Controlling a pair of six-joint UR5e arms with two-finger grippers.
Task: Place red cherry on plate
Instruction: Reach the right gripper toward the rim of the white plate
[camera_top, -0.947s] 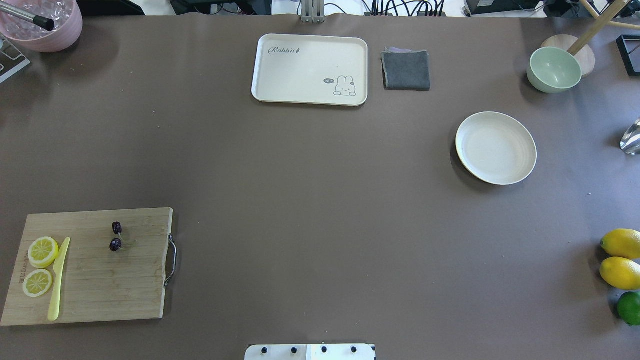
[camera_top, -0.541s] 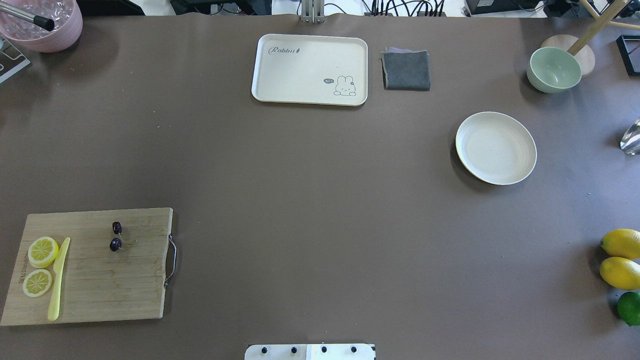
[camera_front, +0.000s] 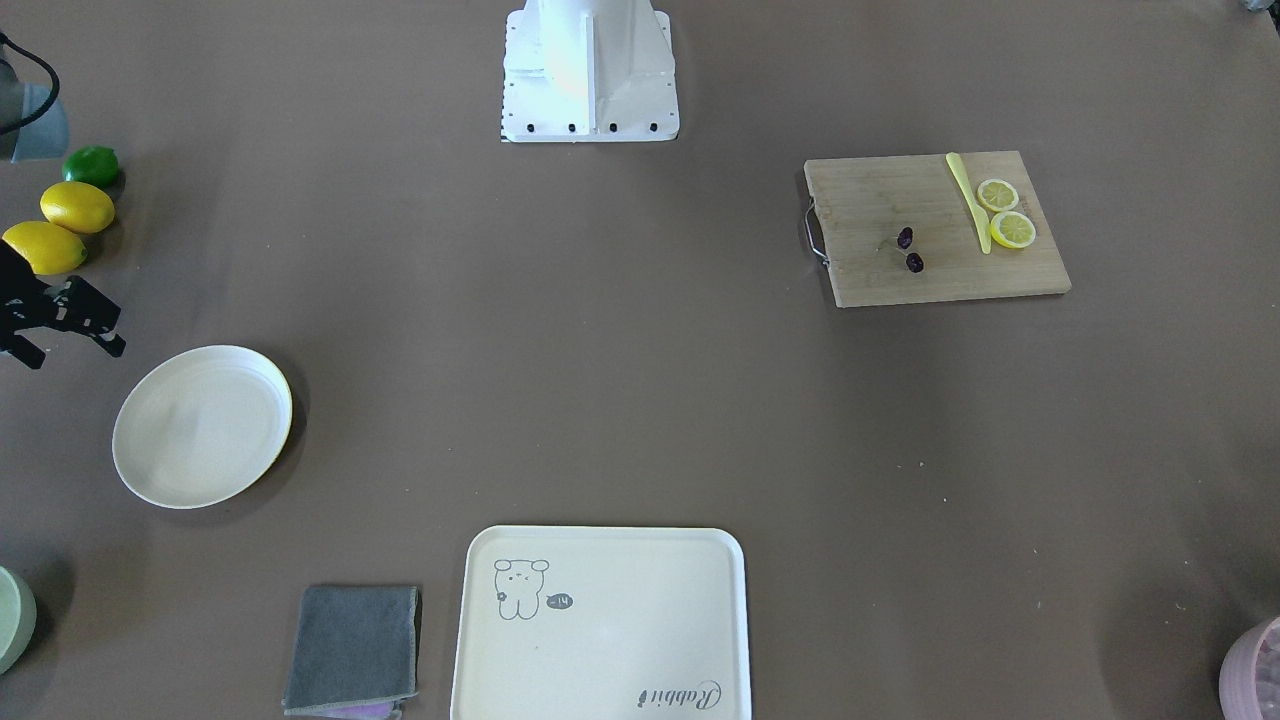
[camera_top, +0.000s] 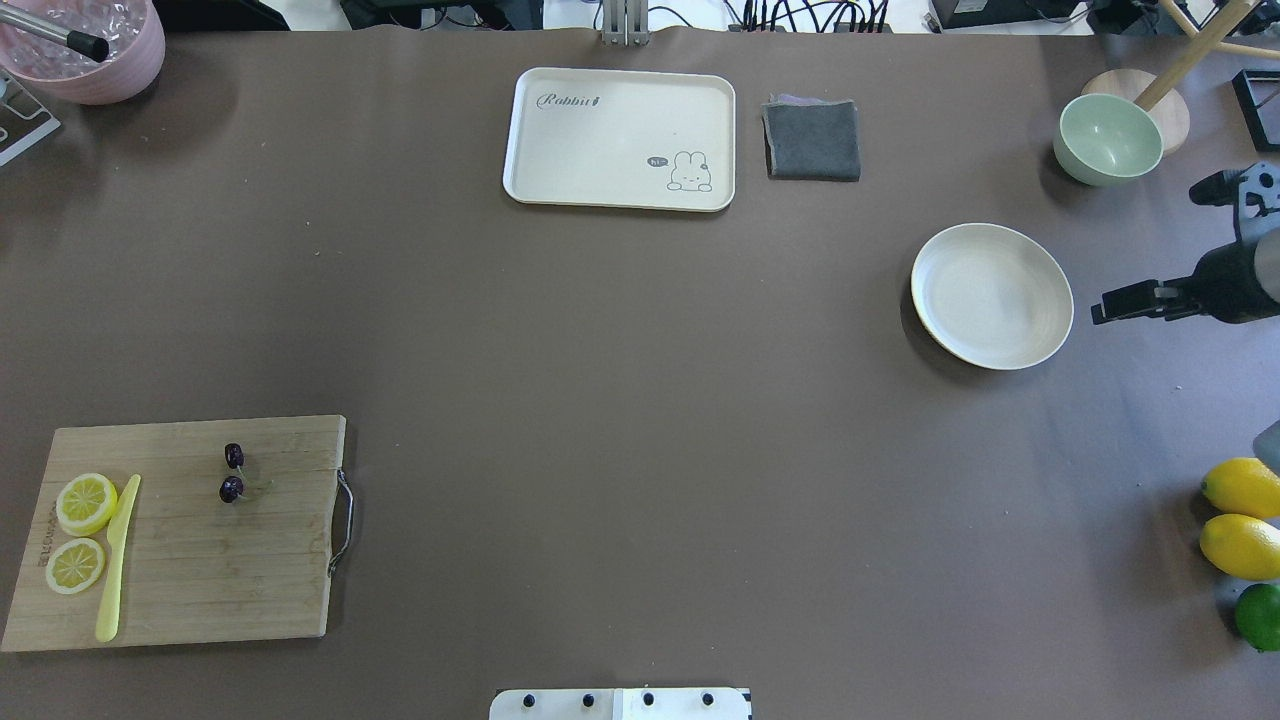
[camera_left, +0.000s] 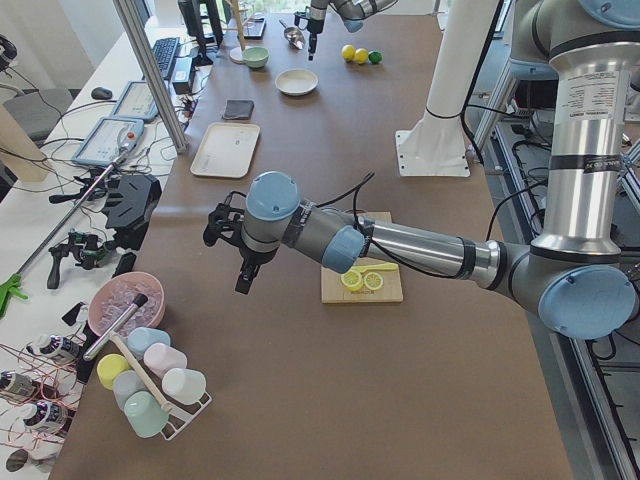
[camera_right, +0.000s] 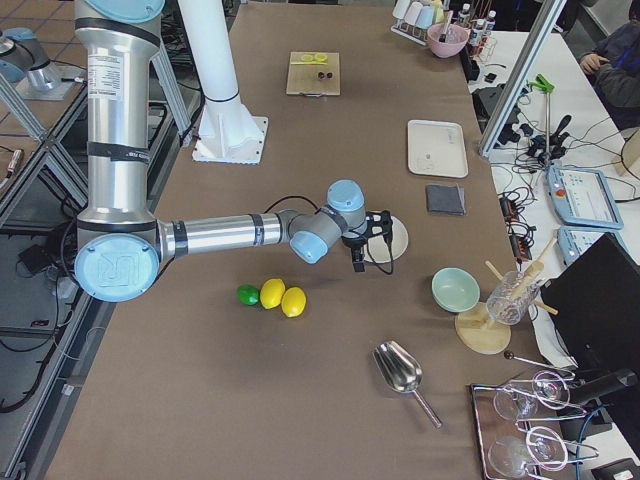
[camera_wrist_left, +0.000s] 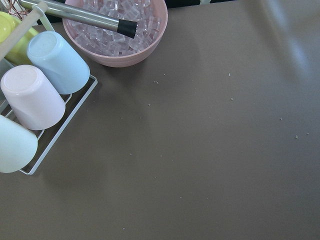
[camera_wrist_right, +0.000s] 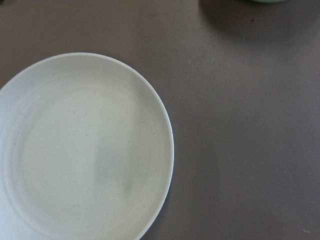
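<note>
Found cherry (camera_top: 232, 472) on cutting board (camera_top: 200, 560), well apart from plate (camera_top: 992, 296). Logged right end effector (camera_top: 1150, 248) released near plate; could not tell for left end effector (camera_left: 228, 250). Judged pre-grasp: next called for right reach, plate-edge pinch.

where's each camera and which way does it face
Overhead: behind the robot, looking down; right gripper at right edge beside the plate.
Front-facing: opposite, facing the robot base; gripper at left.
Exterior left: table end; left arm near.
Exterior right: other end; right arm near.
Left wrist: down on ice bowl; no body.
Right wrist: down on plate; no body.
Overhead and front-facing share the red cherry.
</note>
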